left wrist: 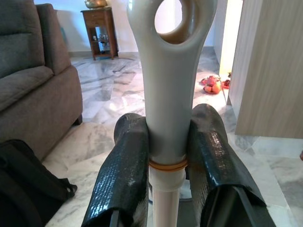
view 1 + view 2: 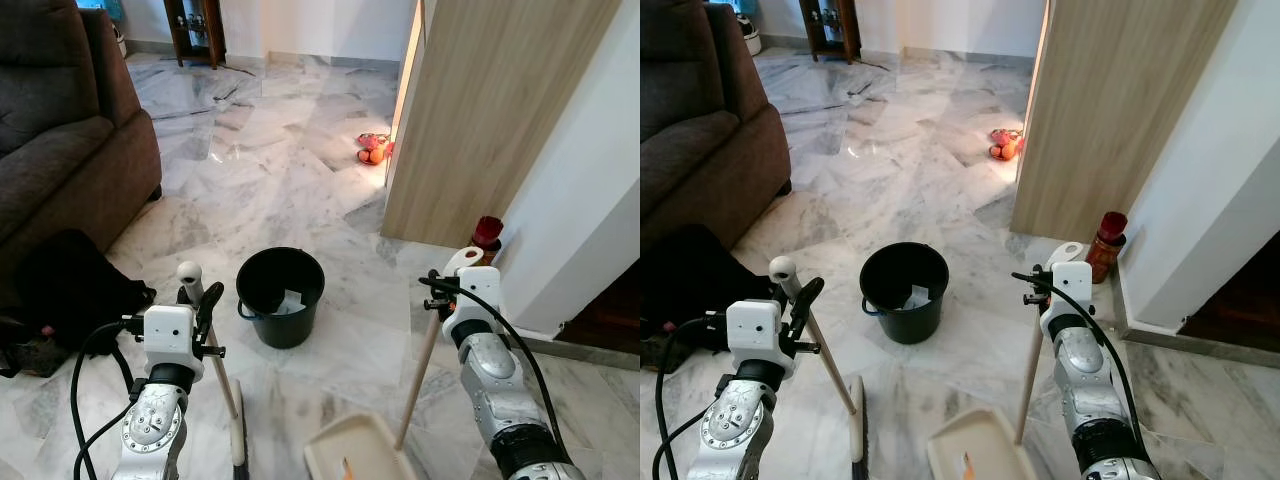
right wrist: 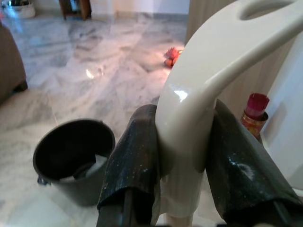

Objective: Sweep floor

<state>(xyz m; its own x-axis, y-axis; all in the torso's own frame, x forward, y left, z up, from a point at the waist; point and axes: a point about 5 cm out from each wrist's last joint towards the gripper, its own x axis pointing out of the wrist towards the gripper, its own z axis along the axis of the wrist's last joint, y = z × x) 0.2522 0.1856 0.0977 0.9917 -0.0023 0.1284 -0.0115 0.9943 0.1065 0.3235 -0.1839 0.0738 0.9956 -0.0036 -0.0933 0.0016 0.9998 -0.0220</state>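
Note:
My left gripper (image 2: 202, 303) is shut on the grey top of a broom handle (image 1: 170, 71), just below its hanging hole. The wooden stick runs down to the broom head (image 2: 238, 440) on the marble floor at my feet. My right gripper (image 2: 443, 286) is shut on the cream handle (image 3: 203, 71) of a long-handled dustpan. Its cream tray (image 2: 330, 442) rests on the floor between my arms, with a small orange scrap in it. A black bucket (image 2: 285, 330) stands on the floor just ahead, between the two grippers, with crumpled paper (image 2: 290, 302) inside.
A dark brown sofa (image 2: 60, 150) and a black bag (image 2: 70, 285) lie to the left. A wooden panel (image 2: 490, 120) and a white wall stand to the right, with a red-topped jar (image 2: 486, 236) at their foot. Orange-red items (image 2: 373, 148) lie on the floor farther ahead.

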